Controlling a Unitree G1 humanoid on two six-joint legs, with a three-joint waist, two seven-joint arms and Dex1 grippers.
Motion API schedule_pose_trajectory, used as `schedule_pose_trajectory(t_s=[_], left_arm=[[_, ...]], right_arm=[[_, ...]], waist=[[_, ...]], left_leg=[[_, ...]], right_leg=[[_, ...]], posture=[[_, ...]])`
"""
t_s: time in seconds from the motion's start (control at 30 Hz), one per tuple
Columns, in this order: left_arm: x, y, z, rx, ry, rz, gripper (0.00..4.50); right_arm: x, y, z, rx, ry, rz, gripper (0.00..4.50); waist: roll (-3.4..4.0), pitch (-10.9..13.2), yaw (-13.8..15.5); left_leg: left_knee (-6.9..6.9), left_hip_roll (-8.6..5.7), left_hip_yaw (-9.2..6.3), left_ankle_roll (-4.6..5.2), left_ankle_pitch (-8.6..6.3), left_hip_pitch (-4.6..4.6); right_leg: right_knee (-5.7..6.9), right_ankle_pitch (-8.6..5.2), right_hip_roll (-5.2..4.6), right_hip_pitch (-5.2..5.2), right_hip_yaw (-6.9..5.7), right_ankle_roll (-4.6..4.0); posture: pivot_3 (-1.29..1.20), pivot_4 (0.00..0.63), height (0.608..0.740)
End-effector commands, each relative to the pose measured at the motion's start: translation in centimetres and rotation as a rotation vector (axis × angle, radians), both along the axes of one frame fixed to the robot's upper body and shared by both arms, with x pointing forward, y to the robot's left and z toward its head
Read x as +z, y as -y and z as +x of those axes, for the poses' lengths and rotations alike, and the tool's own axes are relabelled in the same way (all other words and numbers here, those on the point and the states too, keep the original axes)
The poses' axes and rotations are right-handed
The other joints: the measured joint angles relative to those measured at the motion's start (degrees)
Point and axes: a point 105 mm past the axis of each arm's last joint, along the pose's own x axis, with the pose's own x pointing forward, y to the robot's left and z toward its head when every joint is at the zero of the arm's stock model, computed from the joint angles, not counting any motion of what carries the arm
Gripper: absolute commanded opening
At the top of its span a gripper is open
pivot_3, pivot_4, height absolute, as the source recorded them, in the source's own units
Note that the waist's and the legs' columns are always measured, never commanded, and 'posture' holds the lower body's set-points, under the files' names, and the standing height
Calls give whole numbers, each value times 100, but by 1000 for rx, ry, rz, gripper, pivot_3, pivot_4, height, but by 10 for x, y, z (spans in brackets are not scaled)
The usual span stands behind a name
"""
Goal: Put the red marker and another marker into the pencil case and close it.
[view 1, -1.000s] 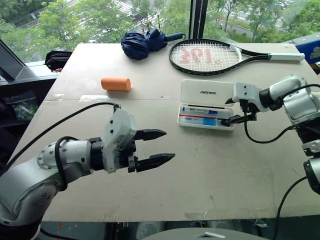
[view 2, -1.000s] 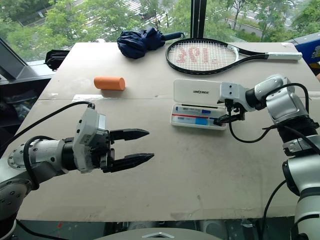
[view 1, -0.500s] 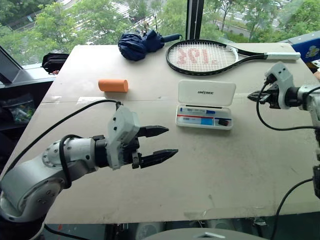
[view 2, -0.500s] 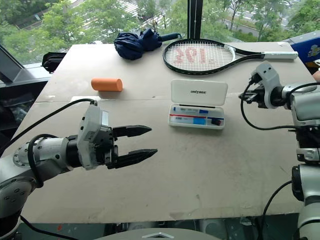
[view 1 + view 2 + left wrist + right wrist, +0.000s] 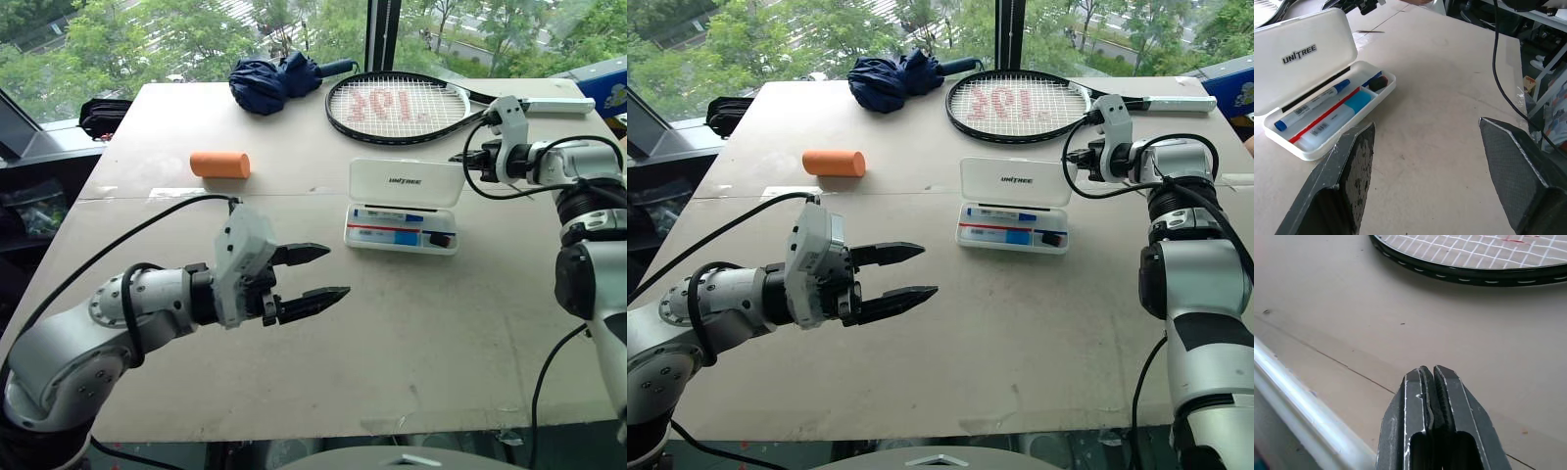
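Pencil case [image 5: 404,208] sits lid-up mid-bench with both markers [image 5: 1327,110] inside, so I read my right gripper [image 5: 462,160], fingers pressed together and empty beside the lid's edge, as poised to push it down, while my left gripper [image 5: 312,275] hovers spread.

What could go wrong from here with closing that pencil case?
The pencil case lies open, its lid standing up at the back. The right gripper, shut and empty, hangs beside the lid's far corner; a push there might slide the light case rather than fold it. The tennis racket lies close behind, so a swing could knock it. The left gripper, open, hovers apart, not bracing it.
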Motion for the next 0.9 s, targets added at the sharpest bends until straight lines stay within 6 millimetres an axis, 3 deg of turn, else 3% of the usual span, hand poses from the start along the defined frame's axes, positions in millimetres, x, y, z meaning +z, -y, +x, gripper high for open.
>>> schedule_pose_trajectory(t_s=[0.03,0.23,0.5,0.83,0.9], left_arm=[[15,-1,-3,29,86,-31,3414],[31,-1,-8,96,118,-82,3414],[27,-10,-7,154,81,-82,3414],[12,-28,-15,145,30,-20,3414],[8,-30,-17,134,23,-10,3414]], right_arm=[[24,-13,-5,130,61,-19,44],[22,-19,-15,231,40,-54,44],[7,-29,-39,343,9,-125,44],[-49,-43,-77,351,-75,-209,44],[-67,-40,-79,332,-80,-298,44]], waist=[[0,0,1],[0,0,9],[0,0,37],[-1,-2,34],[-3,-3,35]], left_leg=[[0,0,-1,-1,0,0],[0,1,-1,-3,1,0],[0,-1,-9,-7,3,-1],[-4,0,-7,-7,4,10],[-4,0,-8,-7,4,17]], right_leg=[[1,0,1,0,-1,0],[0,0,-11,0,1,0],[1,0,-8,1,-9,0],[3,0,0,6,-8,-1],[2,-1,1,15,-8,-1]], posture=[[0,150,730],[0,150,730],[0,150,730],[0,150,730],[0,150,730]])
